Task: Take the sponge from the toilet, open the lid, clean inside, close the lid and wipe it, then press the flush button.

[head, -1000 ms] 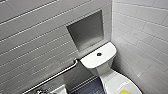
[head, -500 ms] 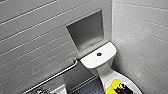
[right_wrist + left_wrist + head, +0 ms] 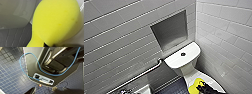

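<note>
Sponge [image 3: 194, 86] position: it is lying over the lid [image 3: 212, 82] of the toilet [image 3: 184, 60], with the right gripper [image 3: 203, 89] pinching one end closed-down hard enough to narrow the foam there. The bite is looking small, so the soft pad may be liable to twist or slip free against the glossy surface. Whether foam and lid are touching is hard to tell. The picture edge is cutting off the bowl's front and most of the arm. The flush button [image 3: 183, 54] is sitting on the cistern top.

No text, label, brand or number can be read on the toilet [image 3: 192, 52] or tiled walls [image 3: 121, 45].
</note>
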You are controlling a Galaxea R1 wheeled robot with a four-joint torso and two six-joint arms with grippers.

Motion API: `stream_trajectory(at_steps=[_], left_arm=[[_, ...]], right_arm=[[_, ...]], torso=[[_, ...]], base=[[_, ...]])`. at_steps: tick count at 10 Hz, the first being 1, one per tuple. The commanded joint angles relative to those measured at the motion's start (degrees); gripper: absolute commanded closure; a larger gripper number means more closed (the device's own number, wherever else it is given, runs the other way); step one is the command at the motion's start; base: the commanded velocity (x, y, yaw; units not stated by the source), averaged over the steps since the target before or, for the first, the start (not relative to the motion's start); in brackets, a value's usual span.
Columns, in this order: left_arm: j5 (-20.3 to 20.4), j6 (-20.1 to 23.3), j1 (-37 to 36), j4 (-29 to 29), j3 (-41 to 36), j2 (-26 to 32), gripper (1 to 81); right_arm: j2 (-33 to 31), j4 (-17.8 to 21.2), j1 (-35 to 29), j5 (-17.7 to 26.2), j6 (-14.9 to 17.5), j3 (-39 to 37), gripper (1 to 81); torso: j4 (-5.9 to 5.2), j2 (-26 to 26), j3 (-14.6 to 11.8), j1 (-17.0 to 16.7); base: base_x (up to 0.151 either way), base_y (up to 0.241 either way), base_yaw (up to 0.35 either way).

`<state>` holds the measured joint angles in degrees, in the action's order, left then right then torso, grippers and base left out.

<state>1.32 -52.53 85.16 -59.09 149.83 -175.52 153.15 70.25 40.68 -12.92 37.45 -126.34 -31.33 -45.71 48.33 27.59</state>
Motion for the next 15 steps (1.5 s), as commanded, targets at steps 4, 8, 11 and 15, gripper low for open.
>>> stream_trajectory(at_steps=[4,8,11,15], left_arm=[[-3.6,0.0,1.2,0.3,0.5,1.3,1.0],[-3.6,0.1,1.2,0.2,0.5,1.3,1.0],[-3.6,0.1,1.4,0.2,0.5,1.1,1.0],[-3.6,0.1,1.4,-0.1,0.5,1.1,1.0]], right_arm=[[3.0,0.2,1.0,11.1,0.5,0.6,81.1],[-1.7,0.1,5.6,9.0,0.3,4.1,81.1],[-5.8,-3.3,10.1,3.2,0.3,11.5,81.1],[-13.5,-8.0,16.8,-3.1,-0.6,21.4,81.1]], torso=[[0.00,0.0,0.0,0.0],[0.00,0.0,0.0,0.0],[0.00,0.0,0.0,0.0],[0.00,0.0,0.0,0.0]], base=[[0.000,0.000,0.000],[0.000,0.000,0.000],[0.000,0.000,0.000],[0.000,0.000,0.000]])
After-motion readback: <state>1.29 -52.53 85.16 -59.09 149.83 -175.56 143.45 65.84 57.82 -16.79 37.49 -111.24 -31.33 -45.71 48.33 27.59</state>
